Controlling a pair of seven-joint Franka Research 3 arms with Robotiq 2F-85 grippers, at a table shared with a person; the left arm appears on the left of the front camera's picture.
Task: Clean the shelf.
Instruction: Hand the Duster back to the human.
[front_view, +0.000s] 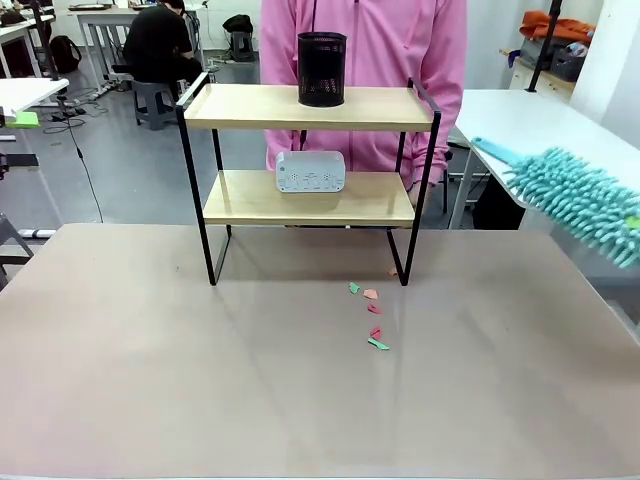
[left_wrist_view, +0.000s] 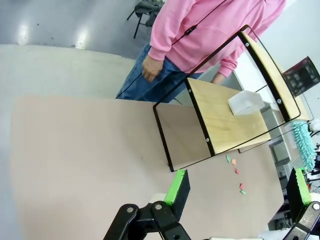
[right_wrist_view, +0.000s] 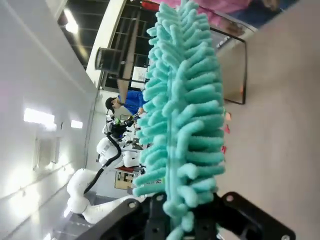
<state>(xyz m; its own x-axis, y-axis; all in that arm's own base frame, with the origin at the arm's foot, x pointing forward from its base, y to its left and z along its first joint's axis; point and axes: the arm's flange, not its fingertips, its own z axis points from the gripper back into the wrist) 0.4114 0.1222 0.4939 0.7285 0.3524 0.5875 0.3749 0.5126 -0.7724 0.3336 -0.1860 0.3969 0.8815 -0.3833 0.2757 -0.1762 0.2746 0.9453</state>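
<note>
Right pincer (right_wrist_view: 182, 227) is clamped on a teal duster (right_wrist_view: 182, 115), whose fluffy head rises between the fingers in the right wrist view; in the front view the duster reaches in from the right edge, held in the air, well apart from the shelf (front_view: 310, 108). Left pincer (left_wrist_view: 235, 197) stands wide apart and holds nothing, above the tabletop (front_view: 200, 380). Shelf stands upright at the far middle of the tabletop, all legs down. Black mesh cup (front_view: 322, 68) sits on the top board; white box (front_view: 310, 171) sits on the lower board. Small coloured scraps (front_view: 372, 308) lie on the tabletop just before the shelf's right front leg. Person in pink (front_view: 370, 40) stands behind the shelf.
</note>
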